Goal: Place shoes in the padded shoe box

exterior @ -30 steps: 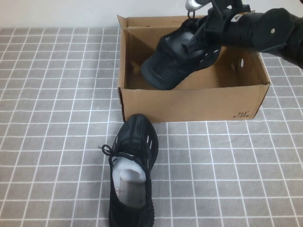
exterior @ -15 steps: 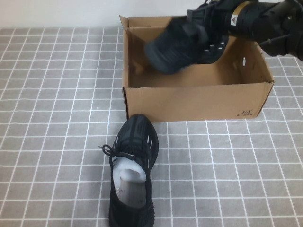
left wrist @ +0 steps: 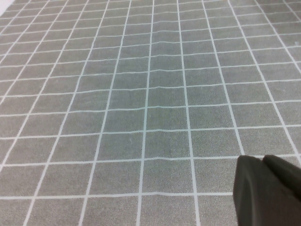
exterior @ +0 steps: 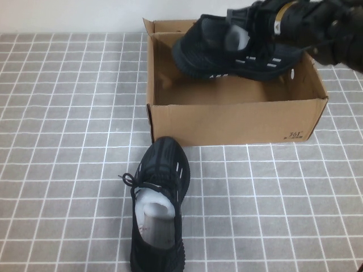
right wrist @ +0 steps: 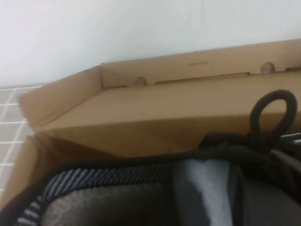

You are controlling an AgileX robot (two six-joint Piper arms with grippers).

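**A:** Holding 1 black knit sneaker with white side stripes (exterior: 235,51) over the brown corrugated cardboard shoe box (exterior: 232,122), the right gripper (exterior: 266,20) sits over the far side of the box, near its middle, clamped tight on the shoe's collar at the tongue. Toe points to the robot's right, sole hanging above the box floor, not resting on it as far as I can tell.

**B:** How do you reckon that shoe handles?

**A:** Light, I'd judge, and soft in the upper. The knit will fold under a pinch, so the heel collar or the tongue is the sensible place to grab; the white paper stuffing (exterior: 237,38) helps it keep shape. The rubbery sole is the stiffest part, but too broad to pinch well.

**B:** And the box contents?

**A:** Nothing visibly lying on the floor of it: bare cardboard walls with small round holes, flaps standing up at the far side. I see no padding in the part that shows. The right wrist view shows the far flap (right wrist: 155,103) close beyond the shoe's opening.

**B:** The other shoe?

**A:** The 2nd black sneaker (exterior: 157,207) lies on the grey tiled tablecloth (exterior: 57,170) in front of the box, toe just beside the front wall, heel toward the robot, paper showing inside.

**B:** Left arm?

**A:** The left gripper (left wrist: 268,190) hangs over bare cloth, well apart from everything; its fingertips look pressed together, holding nothing.
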